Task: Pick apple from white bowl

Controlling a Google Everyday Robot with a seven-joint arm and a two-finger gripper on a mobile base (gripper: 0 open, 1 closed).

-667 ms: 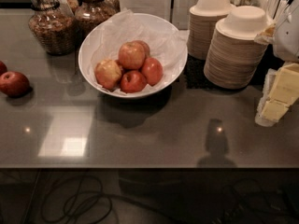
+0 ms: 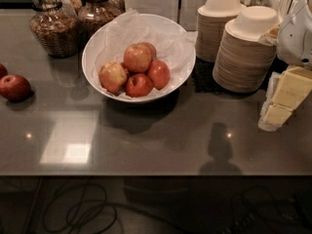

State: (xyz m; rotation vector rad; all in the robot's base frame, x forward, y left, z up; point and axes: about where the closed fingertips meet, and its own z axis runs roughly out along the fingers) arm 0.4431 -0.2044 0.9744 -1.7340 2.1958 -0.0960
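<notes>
The wide white bowl [image 2: 100, 43], lined with crinkled white paper, sits on the dark counter at centre left. Several red and yellow apples [image 2: 137, 57] are piled in it. My gripper [image 2: 285, 99] hangs at the right edge of the view, well above the counter. It is well to the right of the bowl, with the stacks of beige bowls just behind it. It holds nothing that I can see.
Two stacks of small beige disposable bowls [image 2: 246, 52] stand right of the white bowl. Two glass jars [image 2: 53, 26] stand at the back left. A loose red apple [image 2: 14, 87] lies at the left edge. The counter's front edge [image 2: 146, 173] runs below.
</notes>
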